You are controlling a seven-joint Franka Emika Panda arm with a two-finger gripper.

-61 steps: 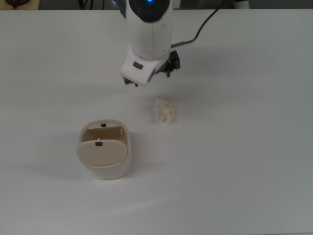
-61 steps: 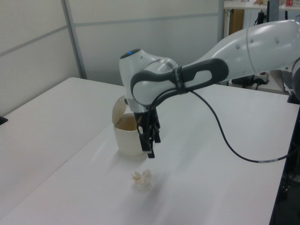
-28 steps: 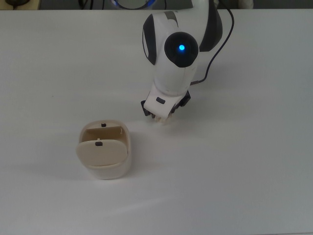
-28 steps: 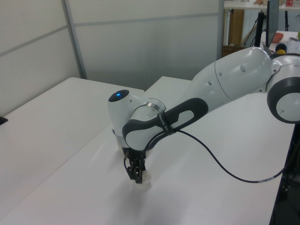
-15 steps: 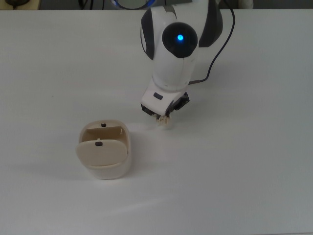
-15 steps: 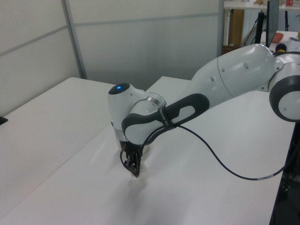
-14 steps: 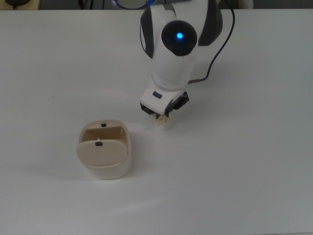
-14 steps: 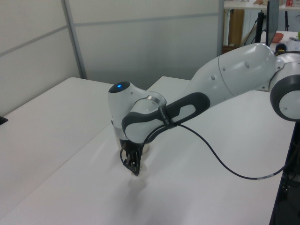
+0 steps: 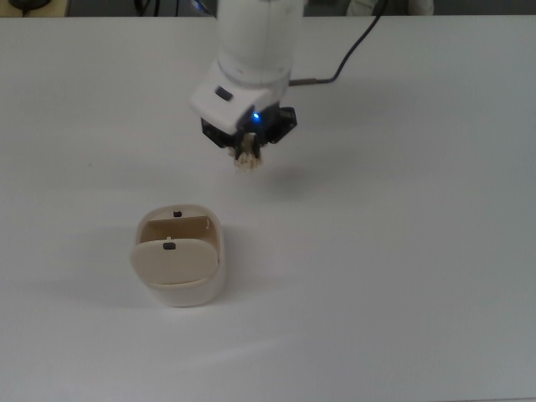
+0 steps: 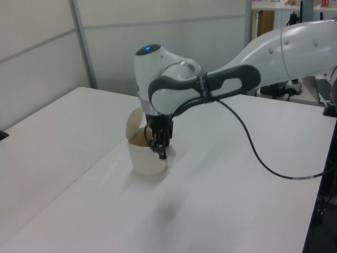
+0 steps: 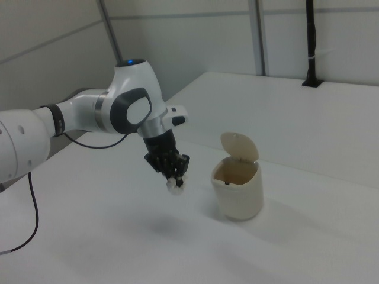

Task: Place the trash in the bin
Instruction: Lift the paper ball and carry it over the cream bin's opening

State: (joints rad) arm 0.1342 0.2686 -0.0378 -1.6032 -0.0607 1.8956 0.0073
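The trash (image 9: 247,162) (image 11: 176,186), a small crumpled cream-white paper wad, hangs in the air, pinched by my gripper (image 9: 249,154) (image 11: 176,176) (image 10: 161,152), which is shut on it. It is lifted well above the table. The beige bin (image 9: 178,255) (image 11: 237,188) (image 10: 145,154) stands on the table with its flap lid tipped up and its inside showing. In the top view the wad is above and to the right of the bin. In the right view it hangs to the left of the bin, at about rim height. In the left view the gripper overlaps the bin.
The white table (image 9: 402,276) carries only the bin. A black cable (image 9: 356,40) runs from the arm toward the top view's upper right. Grey wall panels (image 10: 158,47) stand behind the table in the left view.
My gripper shut on the trash on the table, then rose with it and shifted up and slightly left in the top view. The bin has not moved.
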